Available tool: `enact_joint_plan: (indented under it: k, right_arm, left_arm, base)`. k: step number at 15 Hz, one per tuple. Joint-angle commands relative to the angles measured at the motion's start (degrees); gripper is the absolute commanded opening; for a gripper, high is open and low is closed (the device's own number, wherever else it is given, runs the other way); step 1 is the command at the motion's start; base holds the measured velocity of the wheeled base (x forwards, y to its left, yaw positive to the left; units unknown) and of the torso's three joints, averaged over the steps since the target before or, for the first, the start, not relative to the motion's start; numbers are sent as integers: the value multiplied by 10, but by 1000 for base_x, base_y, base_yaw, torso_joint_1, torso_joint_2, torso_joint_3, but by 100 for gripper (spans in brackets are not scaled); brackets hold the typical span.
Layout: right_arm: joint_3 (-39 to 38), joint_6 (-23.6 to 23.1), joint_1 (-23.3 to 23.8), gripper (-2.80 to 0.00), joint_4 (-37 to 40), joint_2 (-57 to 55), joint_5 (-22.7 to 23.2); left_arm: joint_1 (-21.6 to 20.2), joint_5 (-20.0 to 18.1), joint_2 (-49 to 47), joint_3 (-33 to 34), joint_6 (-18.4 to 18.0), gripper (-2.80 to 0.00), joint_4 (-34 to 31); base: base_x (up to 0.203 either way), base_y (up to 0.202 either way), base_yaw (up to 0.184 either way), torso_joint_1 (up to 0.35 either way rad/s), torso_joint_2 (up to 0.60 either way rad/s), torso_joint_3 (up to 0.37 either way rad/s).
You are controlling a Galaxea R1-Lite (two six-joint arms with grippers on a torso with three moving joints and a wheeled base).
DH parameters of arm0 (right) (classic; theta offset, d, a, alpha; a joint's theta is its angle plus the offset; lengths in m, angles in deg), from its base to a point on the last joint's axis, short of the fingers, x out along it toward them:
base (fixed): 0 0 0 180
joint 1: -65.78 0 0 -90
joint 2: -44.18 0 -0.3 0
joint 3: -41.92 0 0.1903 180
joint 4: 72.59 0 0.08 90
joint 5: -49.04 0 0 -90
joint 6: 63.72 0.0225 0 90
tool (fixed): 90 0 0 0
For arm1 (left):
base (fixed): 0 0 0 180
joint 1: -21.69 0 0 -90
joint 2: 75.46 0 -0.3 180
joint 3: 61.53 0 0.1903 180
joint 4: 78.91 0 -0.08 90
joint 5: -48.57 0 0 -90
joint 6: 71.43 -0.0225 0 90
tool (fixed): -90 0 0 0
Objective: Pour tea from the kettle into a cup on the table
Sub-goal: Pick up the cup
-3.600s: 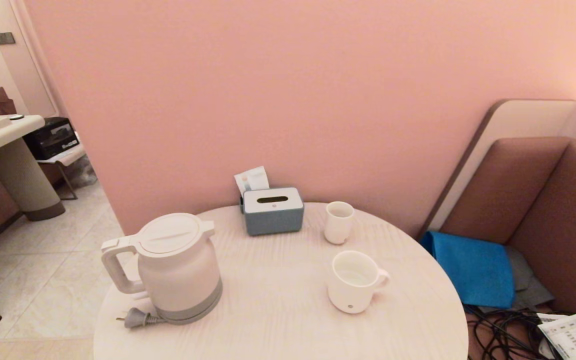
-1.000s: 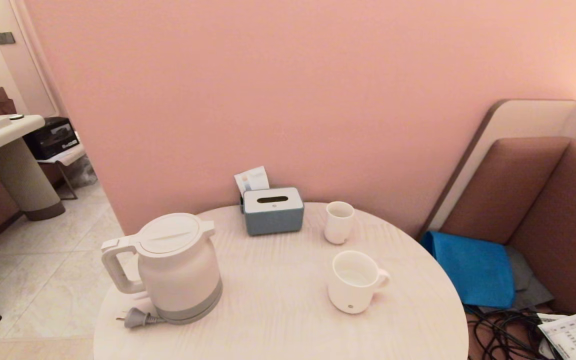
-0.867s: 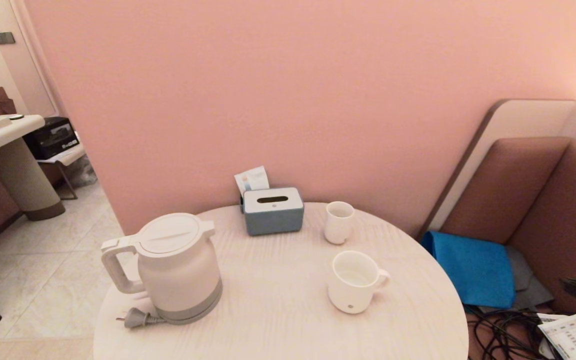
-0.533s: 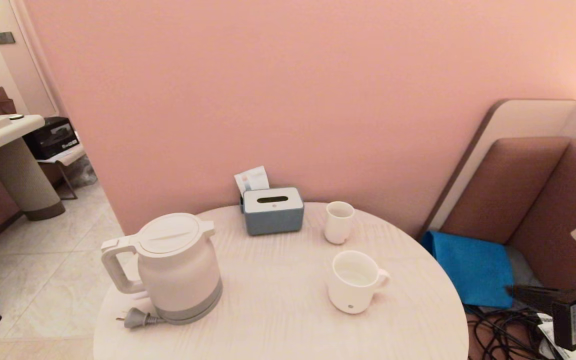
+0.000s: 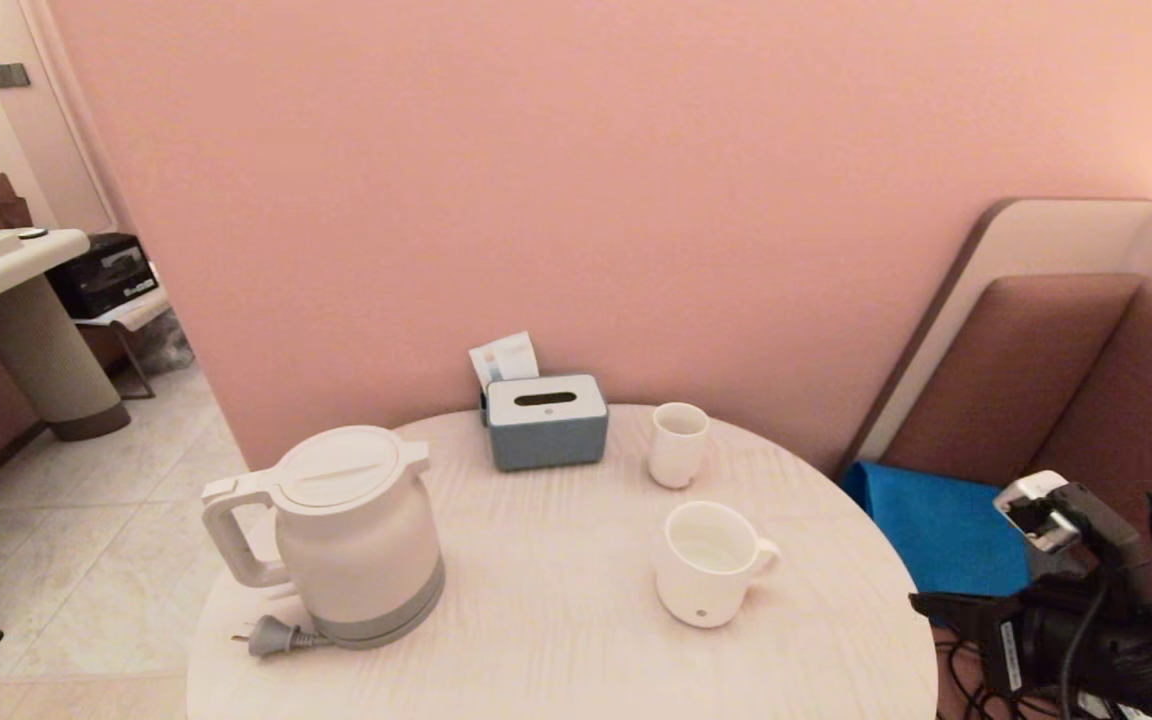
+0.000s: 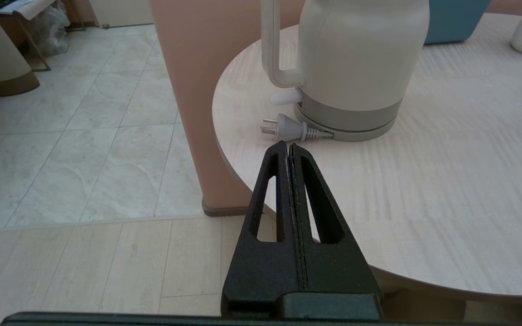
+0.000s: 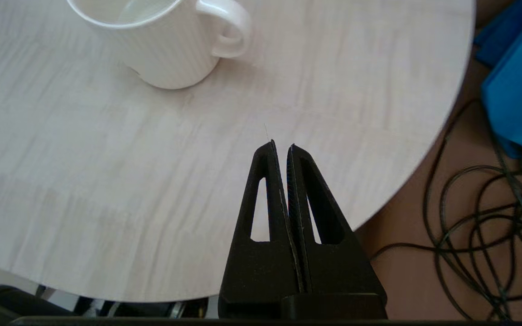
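Nothing poured yet. Table [image 5: 556, 640] carrying kettle [image 5: 356, 540] at left, sitting untouched on base; cup [image 5: 706, 565] at right. Right pincer [image 7: 281, 147] hovering pressed together near cup; left pincer [image 6: 287, 146] pressed together near kettle.

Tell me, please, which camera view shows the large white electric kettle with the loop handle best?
The head view: the large white electric kettle appears whole there, with lid, handle and grey base. The left wrist view crops its top, showing only lower body and plug. The right wrist view misses it.
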Motion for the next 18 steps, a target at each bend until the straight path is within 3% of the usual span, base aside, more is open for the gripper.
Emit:
enact_joint_plan:
  k: [1, 5, 9, 13, 18]
  right_arm:
    - [-4, 1, -13, -280, -4, -37, 1]
    - [-8, 0, -38, -280, -17, -68, 2]
    - [-9, 0, -42, -280, -118, -145, 12]
    - [-12, 34, -56, -280, -191, -204, 40]
    - [-14, 36, -61, -280, -204, -217, 40]
  left_arm:
    - [0, 0, -1, 0, 0, -280, 0]
    - [0, 0, -1, 0, 0, -280, 0]
    - [0, 0, -1, 0, 0, -280, 0]
    - [0, 0, -1, 0, 0, -280, 0]
    - [0, 0, -1, 0, 0, -280, 0]
  base:
    - [0, 0, 0, 0, 0, 0]
    - [0, 0, 0, 0, 0, 0]
    - [0, 0, 0, 0, 0, 0]
    - [0, 0, 0, 0, 0, 0]
    - [0, 0, 0, 0, 0, 0]
